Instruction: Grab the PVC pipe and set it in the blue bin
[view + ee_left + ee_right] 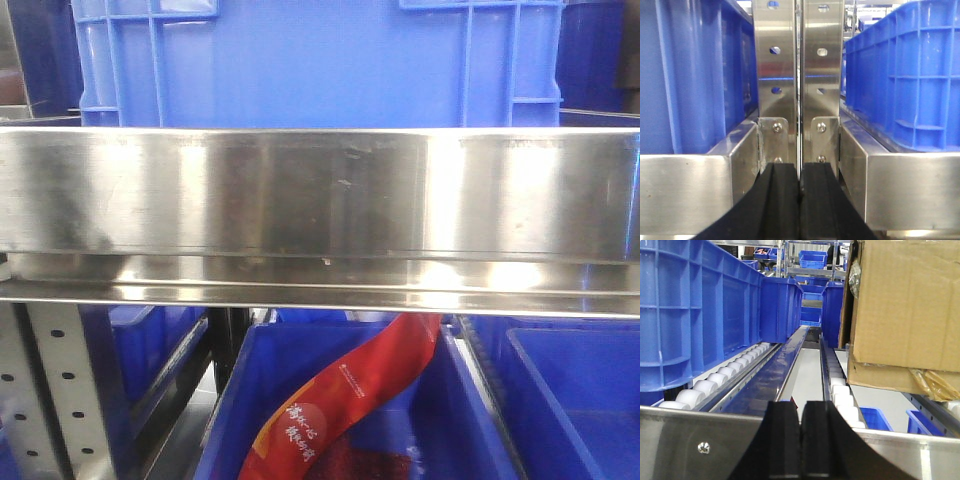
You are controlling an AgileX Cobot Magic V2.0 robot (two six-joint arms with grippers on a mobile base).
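The PVC pipe is out of view in all three views. A big blue bin (320, 60) stands on the steel shelf rail (320, 200) right in front of the front camera. Below the rail a lower blue bin (245, 400) holds a red packet (345, 400). My left gripper (800, 172) is shut with nothing between its black fingers, facing a steel upright (799, 75) between two blue bins. My right gripper (800, 410) is also shut and holds nothing, just behind a steel front rail (700, 440).
In the right wrist view, a blue bin (695, 315) sits on white rollers (715, 382) at left. A cardboard box (910, 310) sits on the right roller lane. Small blue bins (875, 417) lie lower down. Blue bins (905, 75) flank the upright in the left wrist view.
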